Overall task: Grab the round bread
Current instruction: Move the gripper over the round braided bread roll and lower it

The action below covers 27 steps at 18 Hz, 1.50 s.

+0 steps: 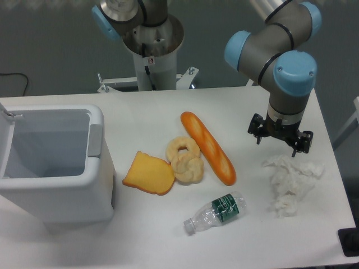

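Observation:
The round bread (185, 158) is a pale cream knobbly twisted pastry with a ring hole. It lies mid-table between a flat yellow-orange toast slice (148, 174) on its left and a long orange baguette (208, 147) on its right, touching both. My gripper (280, 141) hangs at the right side of the table, well to the right of the bread and above crumpled white tissue (290, 180). Its fingers point down and away from the camera, and they stand open. Nothing shows in it.
A large white bin (53, 162) with an open top stands at the left. A crushed clear plastic bottle with a green label (217, 210) lies in front of the breads. The arm's base post (151, 50) stands behind the table.

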Tool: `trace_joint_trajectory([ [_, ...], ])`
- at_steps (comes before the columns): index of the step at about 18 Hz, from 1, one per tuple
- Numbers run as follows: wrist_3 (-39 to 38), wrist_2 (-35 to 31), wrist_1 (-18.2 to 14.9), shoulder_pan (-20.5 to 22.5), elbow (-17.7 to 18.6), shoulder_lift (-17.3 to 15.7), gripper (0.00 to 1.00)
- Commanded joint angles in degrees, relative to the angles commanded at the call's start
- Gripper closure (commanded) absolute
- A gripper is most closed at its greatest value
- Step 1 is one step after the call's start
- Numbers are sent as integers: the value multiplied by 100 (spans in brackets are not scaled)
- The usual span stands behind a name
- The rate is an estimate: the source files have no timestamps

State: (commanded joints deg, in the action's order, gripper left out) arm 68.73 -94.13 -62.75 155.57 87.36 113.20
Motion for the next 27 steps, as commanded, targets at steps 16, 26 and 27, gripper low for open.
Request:
trace_joint_trajectory([
  [16,-447,149,237,-878,1362,-510,0],
  [26,-747,149,360,-1503,1810,-528,0],
  [27,-782,141,421,-1520,1837,-510,0],
])
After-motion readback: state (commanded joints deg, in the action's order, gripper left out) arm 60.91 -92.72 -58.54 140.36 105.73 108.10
